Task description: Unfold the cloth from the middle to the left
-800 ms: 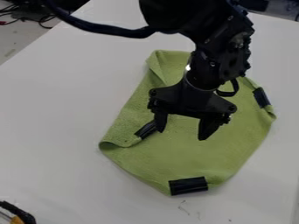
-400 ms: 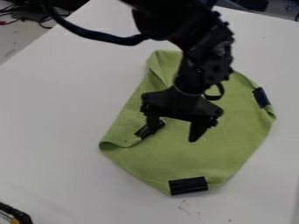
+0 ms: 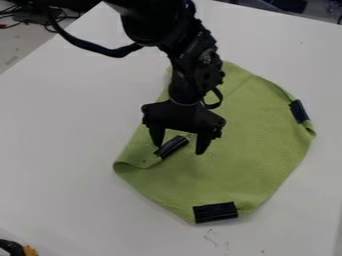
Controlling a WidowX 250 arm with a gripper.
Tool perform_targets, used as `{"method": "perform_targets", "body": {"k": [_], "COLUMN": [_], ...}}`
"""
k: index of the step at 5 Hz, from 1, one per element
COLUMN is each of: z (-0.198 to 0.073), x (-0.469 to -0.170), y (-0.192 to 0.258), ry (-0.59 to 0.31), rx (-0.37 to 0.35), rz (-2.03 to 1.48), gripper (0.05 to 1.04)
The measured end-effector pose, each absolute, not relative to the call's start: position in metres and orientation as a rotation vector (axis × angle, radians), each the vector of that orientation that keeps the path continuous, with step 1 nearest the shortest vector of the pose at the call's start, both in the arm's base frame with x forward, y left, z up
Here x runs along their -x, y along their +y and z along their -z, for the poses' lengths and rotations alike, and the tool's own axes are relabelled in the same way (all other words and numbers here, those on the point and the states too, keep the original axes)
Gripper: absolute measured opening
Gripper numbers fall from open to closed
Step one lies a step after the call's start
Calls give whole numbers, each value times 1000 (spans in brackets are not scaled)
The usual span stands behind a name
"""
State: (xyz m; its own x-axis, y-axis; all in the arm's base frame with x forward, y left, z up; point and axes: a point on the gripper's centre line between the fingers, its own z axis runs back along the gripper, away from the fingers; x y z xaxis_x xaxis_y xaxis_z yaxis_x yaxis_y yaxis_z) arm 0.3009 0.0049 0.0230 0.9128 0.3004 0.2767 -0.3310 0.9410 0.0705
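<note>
The black gripper (image 3: pixel 179 149) hangs over the left half of the green cloth (image 3: pixel 234 155), its two fingers spread open and pointing down. Between and just behind the fingertips shows a black clip (image 3: pixel 172 146) on the folded-over left part of the cloth. That flap lies on top of the cloth, its fold running along the left edge. Two more black clips sit on the cloth, one at the bottom edge (image 3: pixel 216 212) and one at the right corner (image 3: pixel 299 111). The arm covers part of the cloth's upper left.
A white table (image 3: pixel 60 135) surrounds the cloth. At the lower left corner lies a black and orange object (image 3: pixel 17 248). Cables (image 3: pixel 50 21) are beyond the table's upper left edge.
The arm and its gripper have moved left, from over the middle of the cloth to around the left clip. The cloth lies as before. The object at the lower left has shifted slightly.
</note>
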Motion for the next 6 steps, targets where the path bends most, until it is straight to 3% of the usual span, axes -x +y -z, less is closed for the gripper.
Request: {"method": "perform_targets", "body": {"k": [1,3,4,5,6], "z": [-12,-8,-9,-10,-10], "x": [-306,-309,-310,-308,-308], "y": [13,13,14,16,15], "ry": [-258,-260,-257,-243,-247], "rx": [-99,-78,-84,-103,-113], "rz": [-300,-285,-289,-305,-311], "gripper": [952,424,238,187,418]}}
